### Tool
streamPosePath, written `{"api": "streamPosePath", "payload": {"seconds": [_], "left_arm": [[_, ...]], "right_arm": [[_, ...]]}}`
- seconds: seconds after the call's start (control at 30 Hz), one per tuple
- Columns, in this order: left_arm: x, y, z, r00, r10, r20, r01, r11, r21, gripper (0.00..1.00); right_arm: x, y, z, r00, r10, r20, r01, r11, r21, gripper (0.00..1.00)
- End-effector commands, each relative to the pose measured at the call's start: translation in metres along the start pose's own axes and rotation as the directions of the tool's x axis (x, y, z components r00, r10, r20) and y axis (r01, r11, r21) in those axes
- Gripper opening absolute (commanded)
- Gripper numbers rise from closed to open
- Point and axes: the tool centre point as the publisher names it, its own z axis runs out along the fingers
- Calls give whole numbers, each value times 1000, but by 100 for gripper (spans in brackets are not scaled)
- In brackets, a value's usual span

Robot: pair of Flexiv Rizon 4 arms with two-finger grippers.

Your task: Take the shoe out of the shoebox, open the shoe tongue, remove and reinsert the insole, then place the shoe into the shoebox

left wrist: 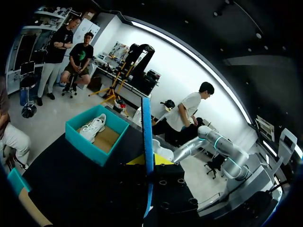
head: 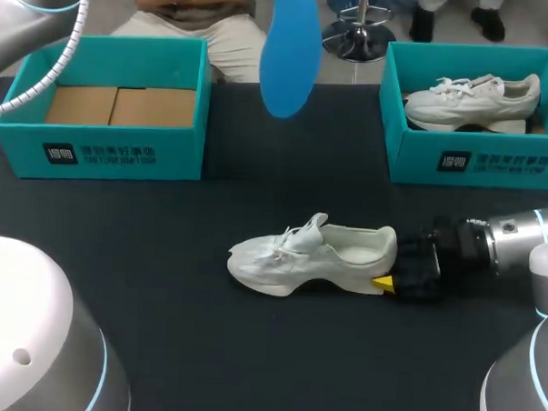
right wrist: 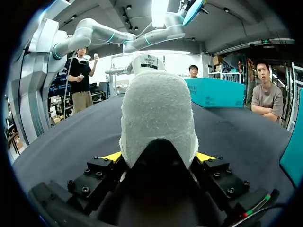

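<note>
A white shoe lies on its sole on the black table, toe to the left. My right gripper comes in from the right and is shut on its heel. In the right wrist view the padded heel fills the space between the yellow-tipped fingers. A blue insole hangs high over the table's far middle. My left gripper is shut on the insole, which shows edge-on in the left wrist view. The left gripper itself is out of the head view.
A teal shoebox at the back right holds a second white shoe. Another teal box at the back left shows only a cardboard floor. Bare black tabletop lies in front of and left of the shoe.
</note>
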Motion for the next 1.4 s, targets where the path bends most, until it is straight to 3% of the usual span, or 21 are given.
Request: {"api": "streamPosePath", "payload": {"seconds": [0.03,0.07,0.1,0.13,0.17,0.5,0.77,0.9,1.1,1.4], "left_arm": [[0,1,0,1000,1,-1,-1,1000,1,0],[0,1,0,1000,1,-1,-1,1000,1,0],[0,1,0,1000,1,-1,-1,1000,1,0],[0,1,0,1000,1,-1,-1,1000,1,0],[0,1,0,1000,1,-1,-1,1000,1,0],[0,1,0,1000,1,-1,-1,1000,1,0],[0,1,0,1000,1,-1,-1,1000,1,0],[0,1,0,1000,1,-1,-1,1000,1,0],[0,1,0,1000,1,-1,-1,1000,1,0],[0,1,0,1000,1,-1,-1,1000,1,0]], "right_arm": [[0,-4,2,1000,0,1,0,1000,1,0],[0,-4,2,1000,0,1,0,1000,1,0],[0,-4,2,1000,0,1,0,1000,1,7],[0,-3,2,1000,0,1,0,1000,2,47],[0,-2,2,1000,5,22,-5,1000,4,100],[0,6,-4,999,-35,17,36,999,-9,100],[3,17,-29,997,-54,53,52,998,37,100],[8,23,-48,996,-64,69,56,992,111,100],[11,42,-75,996,-80,48,63,957,283,100],[13,73,-86,997,-74,23,48,820,570,100]]}}
